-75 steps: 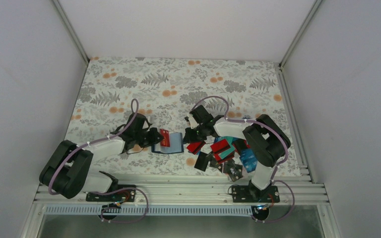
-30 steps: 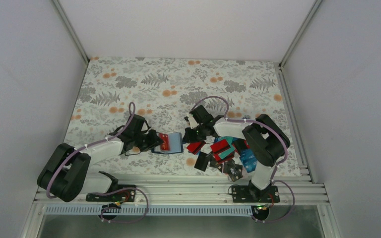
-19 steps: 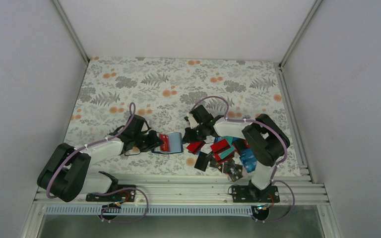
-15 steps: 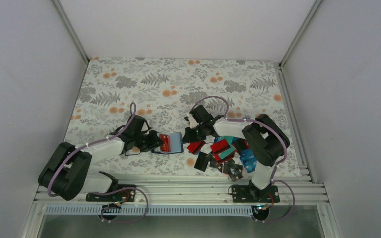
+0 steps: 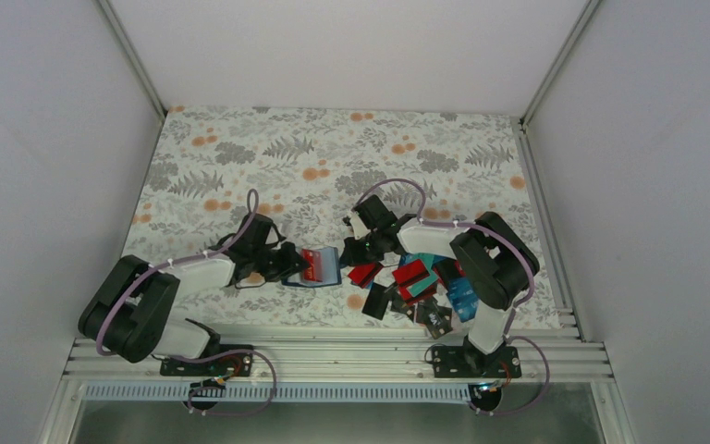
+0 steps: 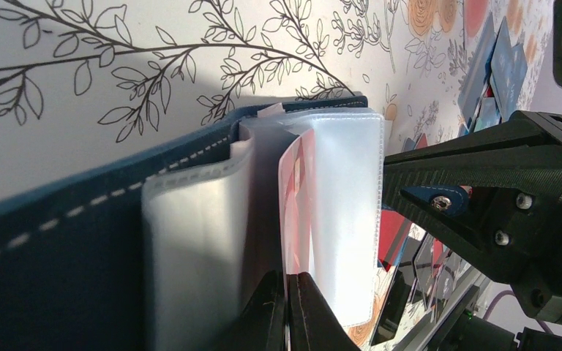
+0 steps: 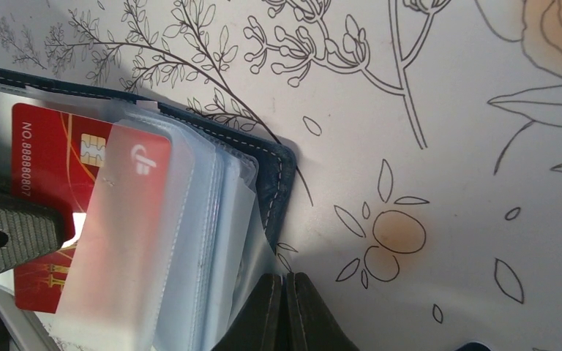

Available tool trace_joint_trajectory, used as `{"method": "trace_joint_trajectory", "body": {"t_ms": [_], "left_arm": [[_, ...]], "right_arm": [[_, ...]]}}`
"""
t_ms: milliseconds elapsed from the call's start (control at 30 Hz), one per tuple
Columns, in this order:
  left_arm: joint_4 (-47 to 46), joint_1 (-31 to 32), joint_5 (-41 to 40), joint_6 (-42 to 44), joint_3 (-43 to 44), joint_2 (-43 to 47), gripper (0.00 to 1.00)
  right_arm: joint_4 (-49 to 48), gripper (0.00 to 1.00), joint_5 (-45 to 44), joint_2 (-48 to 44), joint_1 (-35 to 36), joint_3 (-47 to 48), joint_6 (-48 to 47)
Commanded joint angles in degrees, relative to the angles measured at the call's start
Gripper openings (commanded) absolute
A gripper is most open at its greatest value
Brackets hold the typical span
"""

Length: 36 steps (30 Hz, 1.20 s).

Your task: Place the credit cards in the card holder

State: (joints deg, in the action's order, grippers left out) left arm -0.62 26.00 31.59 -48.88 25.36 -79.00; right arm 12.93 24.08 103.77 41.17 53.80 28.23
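Note:
The navy card holder [image 5: 332, 269] lies open on the floral table between my two grippers, its clear sleeves fanned up. My left gripper [image 5: 297, 268] is shut on the edge of a red credit card [image 5: 312, 263], which sits partly inside a clear sleeve. In the left wrist view the jaws [image 6: 287, 284] pinch the card [image 6: 297, 183] beside the navy cover [image 6: 51, 245]. My right gripper [image 5: 348, 253] is shut on the corner of a clear sleeve [image 7: 263, 241] at the holder's edge [image 7: 279, 175]. The red card [image 7: 47, 153] shows there too. The other credit cards [image 5: 418, 282] lie piled to the right.
The card pile spreads toward the table's front edge rail [image 5: 333, 347] under the right arm. White walls enclose the table on three sides. Floral table surface [image 5: 333, 157] stretches behind both grippers.
My left arm has shifted slightly and the red card has moved a little to the right, deeper into the sleeve. The right gripper has held still on the sleeve.

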Motion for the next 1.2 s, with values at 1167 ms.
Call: {"method": "trace_joint_trajectory", "body": {"t_ms": [1167], "left_arm": [[-13.6, 0.9, 2.3, -6.7, -2.7, -10.3, 0.02]], "right_arm": [[1.6, 0.04, -0.1, 4.6, 0.4, -0.6, -0.8]]}}
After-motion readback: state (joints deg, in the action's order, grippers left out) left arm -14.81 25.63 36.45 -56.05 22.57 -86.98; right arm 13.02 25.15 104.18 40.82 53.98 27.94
